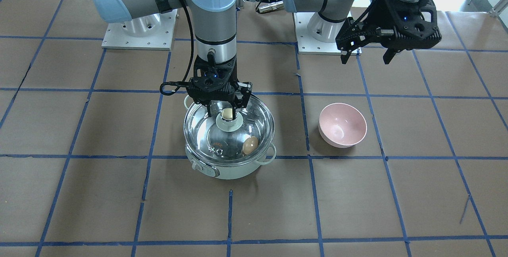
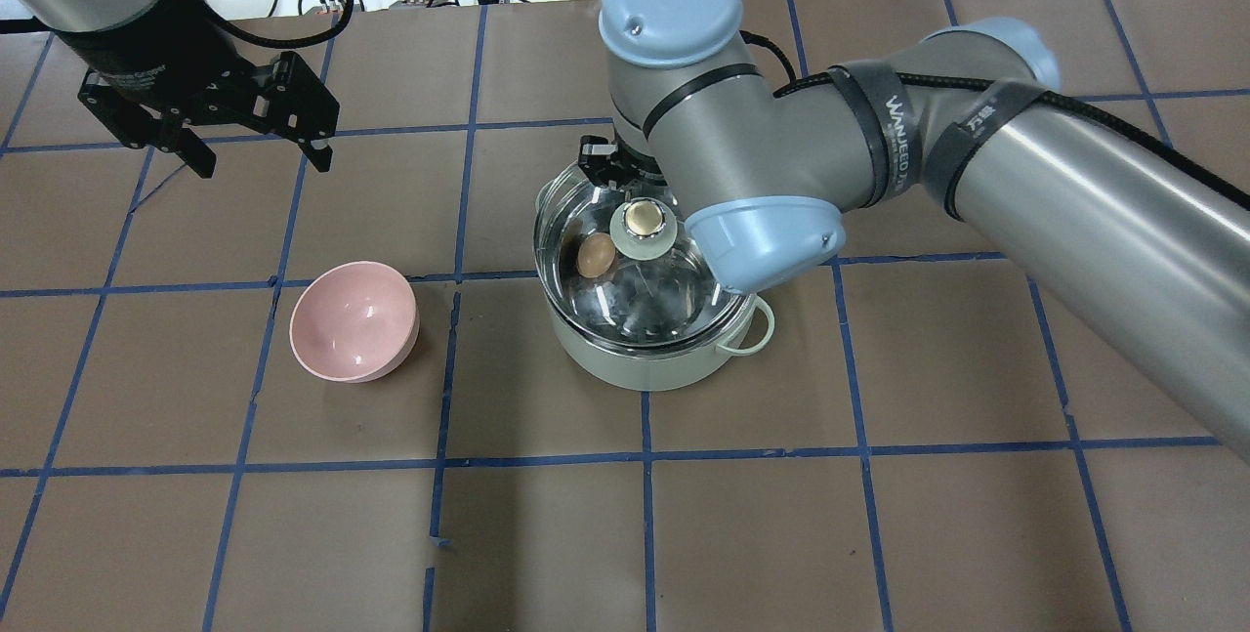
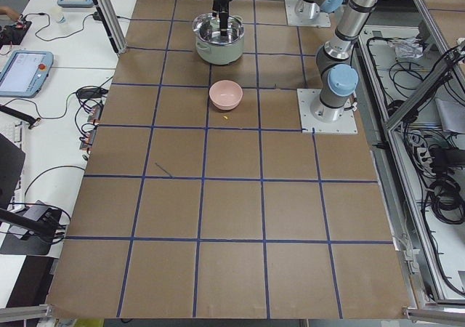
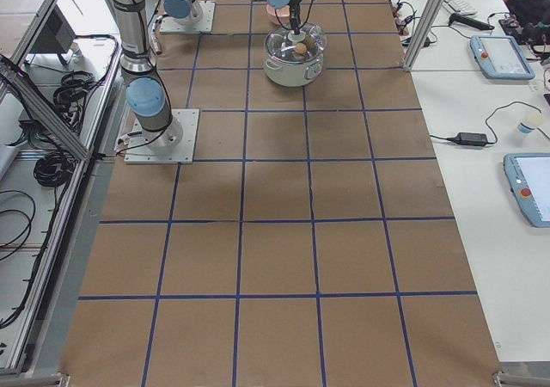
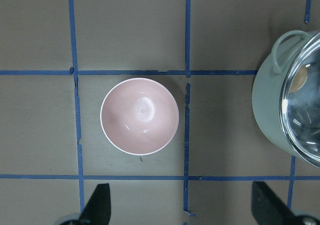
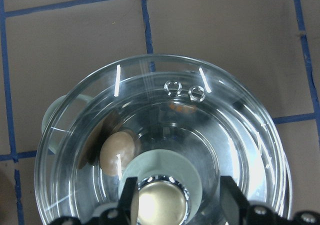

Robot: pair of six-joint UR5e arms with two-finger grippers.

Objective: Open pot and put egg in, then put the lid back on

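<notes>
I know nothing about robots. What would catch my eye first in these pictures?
A tan egg lying inside the mint-green pot, seen through its clear glass lid, draws the eye first. The right gripper stands over it, fingers open on either side of the lid's gold knob. Beside the pot sits an empty pink bowl, with the left gripper hanging open in the air on that side.

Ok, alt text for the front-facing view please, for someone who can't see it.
The right pincer, open, straddles the knob of the glass lid, which sits on the mint-green pot with the egg visible inside. An empty pink bowl stands beside the pot, and the left pincer hangs open above the table.
</notes>
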